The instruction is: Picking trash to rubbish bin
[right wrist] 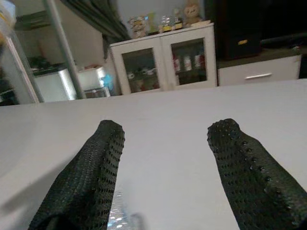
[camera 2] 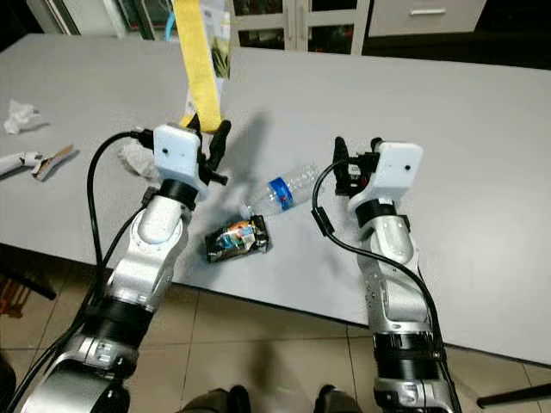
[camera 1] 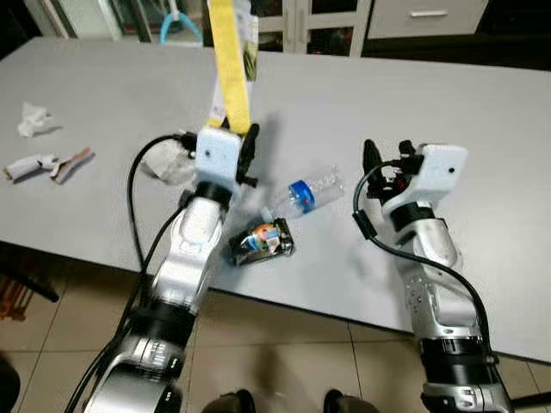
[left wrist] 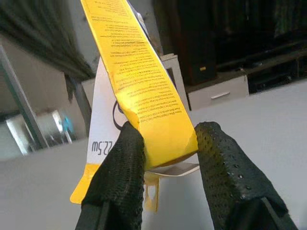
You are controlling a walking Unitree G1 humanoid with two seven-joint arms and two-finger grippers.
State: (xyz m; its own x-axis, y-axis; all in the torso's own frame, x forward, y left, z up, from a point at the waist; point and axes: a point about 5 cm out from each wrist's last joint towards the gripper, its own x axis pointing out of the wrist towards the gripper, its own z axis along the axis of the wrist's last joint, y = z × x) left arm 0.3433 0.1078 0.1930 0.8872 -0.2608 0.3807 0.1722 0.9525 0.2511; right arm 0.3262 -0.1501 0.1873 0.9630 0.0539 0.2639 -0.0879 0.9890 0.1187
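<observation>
- Left eye view, far left of the tabletop [camera 1: 482,120]: we count one crumpled white tissue [camera 1: 33,120] and, just below it, one small cluster of scraps [camera 1: 47,164] in white and brown. What these scraps are cannot be told.
- Left hand [camera 1: 242,131]: its fingers [left wrist: 120,177] are clenched on the lower end of one long yellow package [camera 1: 231,60], which stands upright and is lifted off the tabletop. The left wrist view shows the yellow face pinched between both pads, with a white printed card behind it.
- Beside the left arm, a pale crumpled wrapper [camera 1: 168,163] lies on the tabletop, partly hidden by the arm.
- Step in hand, in our judgement: the first item is gripped and raised, and the carry to the bin is not yet done. No rubbish bin can be located from this position.
- Next move, in our judgement: we must keep the grip closed, turn or walk to find the bin, and hold the tall package clear of obstacles, since it may swing.
- Centre, near the front edge: one crushed colourful snack packet [camera 1: 263,243], and just beyond it one clear plastic bottle [camera 1: 306,194] with a blue label, lying on its side.
- Right hand [camera 1: 385,163]: released and empty, fingers [right wrist: 91,177] spread apart, hovering just right of the bottle.
- Count of loose items on the tabletop: five groups, plus one held.
</observation>
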